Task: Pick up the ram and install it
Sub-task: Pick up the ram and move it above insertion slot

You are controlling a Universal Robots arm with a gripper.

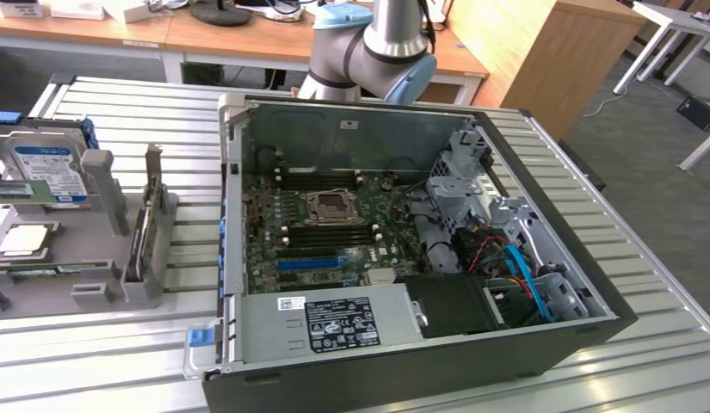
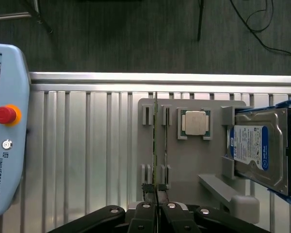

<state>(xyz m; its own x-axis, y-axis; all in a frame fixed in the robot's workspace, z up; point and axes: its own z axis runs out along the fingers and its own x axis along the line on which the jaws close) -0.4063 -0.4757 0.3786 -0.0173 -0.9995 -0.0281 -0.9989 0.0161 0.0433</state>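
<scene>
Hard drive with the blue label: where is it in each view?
Exterior view: the hard drive is propped at the exterior view's left edge, in the grey fixture, just beyond the processor.
Wrist view: the hard drive sits in the fixture's end bracket, next to the processor.
Shared landmark: the silver processor in its fixture pocket.

A robotics lab is shown: an opened computer case (image 1: 389, 383) is laid on a ribbed metal desk (image 1: 125, 112), a robot teach pendant (image 2: 7, 145) is seen at its edge, and wooden office desks (image 1: 251, 39) are seen behind.
</scene>
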